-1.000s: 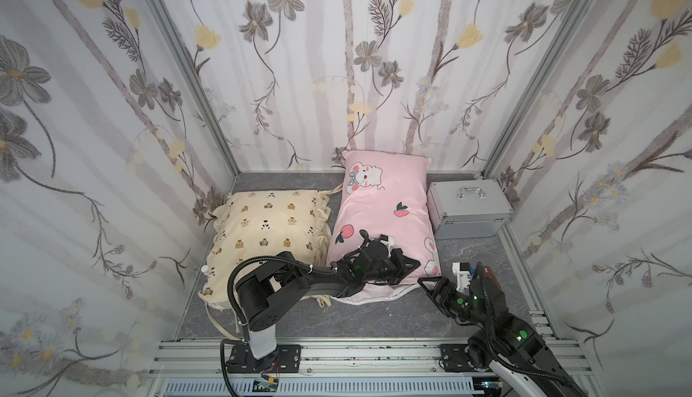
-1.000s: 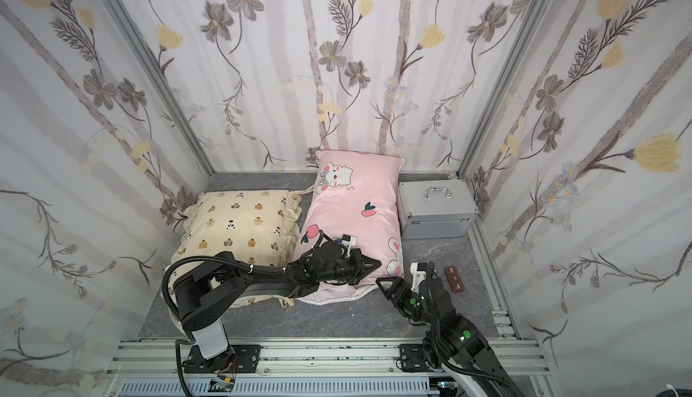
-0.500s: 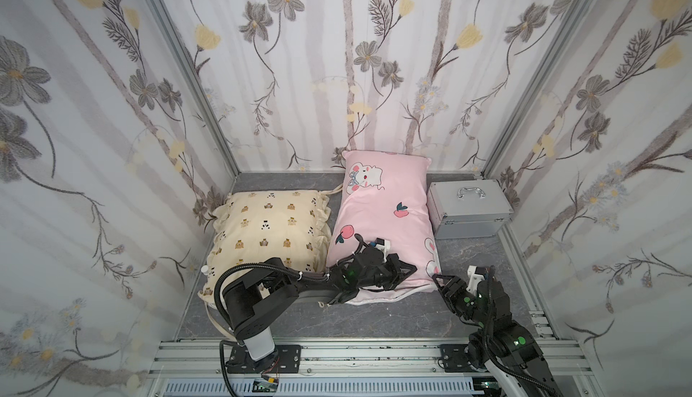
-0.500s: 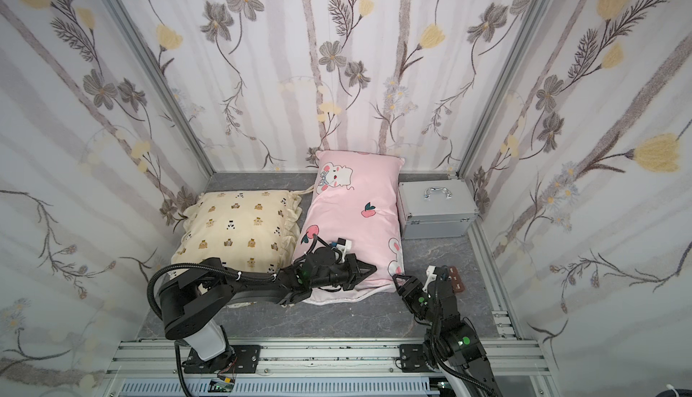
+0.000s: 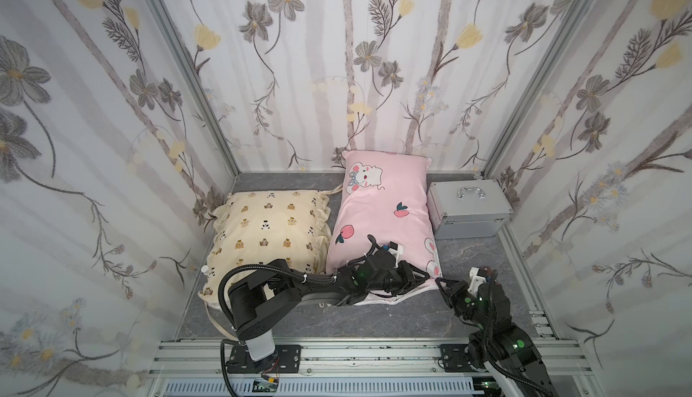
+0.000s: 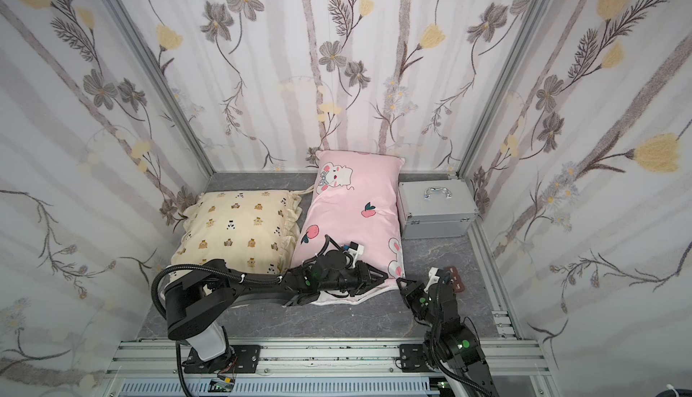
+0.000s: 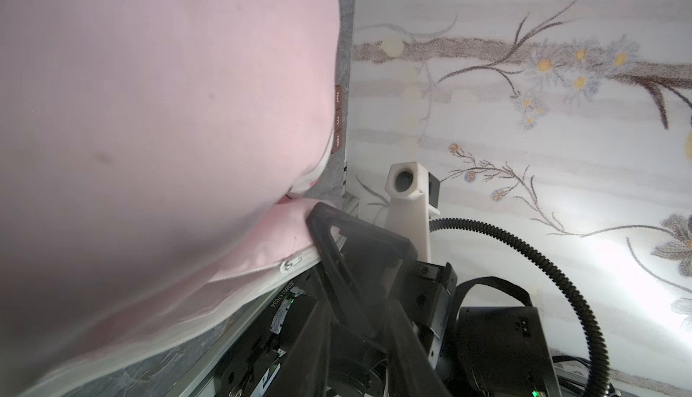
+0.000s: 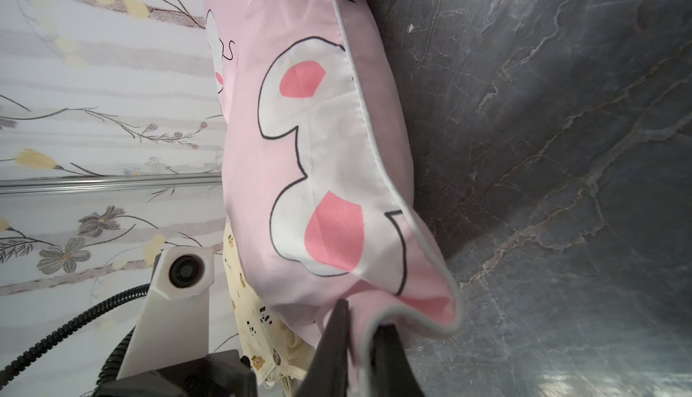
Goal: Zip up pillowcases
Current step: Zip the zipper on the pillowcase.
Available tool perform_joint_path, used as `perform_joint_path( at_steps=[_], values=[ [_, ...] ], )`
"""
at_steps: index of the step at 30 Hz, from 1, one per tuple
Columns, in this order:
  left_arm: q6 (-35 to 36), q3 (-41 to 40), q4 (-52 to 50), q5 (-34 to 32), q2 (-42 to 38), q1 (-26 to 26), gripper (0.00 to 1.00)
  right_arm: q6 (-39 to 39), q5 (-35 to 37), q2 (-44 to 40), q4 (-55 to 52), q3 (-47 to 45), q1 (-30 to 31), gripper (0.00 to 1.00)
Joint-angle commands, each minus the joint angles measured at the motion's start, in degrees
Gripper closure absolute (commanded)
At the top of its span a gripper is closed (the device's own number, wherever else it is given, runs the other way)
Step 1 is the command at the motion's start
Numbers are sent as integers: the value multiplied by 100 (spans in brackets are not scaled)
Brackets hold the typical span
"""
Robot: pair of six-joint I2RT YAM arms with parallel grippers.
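Note:
The pink pillowcase [image 5: 385,211] lies lengthwise beside the cream pillowcase [image 5: 269,226] with small bears. My right gripper [image 8: 361,320] is shut on the pink pillowcase's near right corner; in a top view the right gripper [image 5: 441,283] sits at that corner. My left gripper [image 5: 425,276] lies low along the pink pillowcase's front edge, tips almost meeting the right one. In the left wrist view the left gripper [image 7: 357,305] has its jaws a little apart, with nothing between them. The silver zipper pull [image 7: 290,264] rests on the white zipper seam just ahead.
A silver metal case [image 5: 468,208] with a handle stands right of the pink pillowcase. A small brown block [image 6: 457,281] lies on the grey floor by the right arm. Floral walls close in three sides, and an aluminium rail [image 5: 355,350] runs along the front.
My right gripper moved in to the pink pillowcase's near corner and shut on it. My left gripper's jaws, shut before, have parted slightly.

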Motion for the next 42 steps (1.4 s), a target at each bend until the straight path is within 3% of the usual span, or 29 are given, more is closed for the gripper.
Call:
perform_joint_path(
  at_steps=[1, 4, 15, 37, 42],
  values=[
    [-123, 70, 298, 101, 185, -4, 70, -69, -115, 103, 380, -29, -3, 96],
    [-145, 120, 323, 164, 320, 0, 69, -68, -254, 138, 543, -36, -1, 100],
    [-372, -120, 843, 56, 563, 31, 68, 410, -991, 291, 1552, -404, 4, 100],
    [-1262, -897, 2912, -467, 1009, 120, 63, 848, -1286, 902, 2499, -1045, 189, 100],
    [-1261, -909, 2855, -446, 1048, 119, 62, 987, -1251, 691, 2503, -1120, 194, 100]
  ],
)
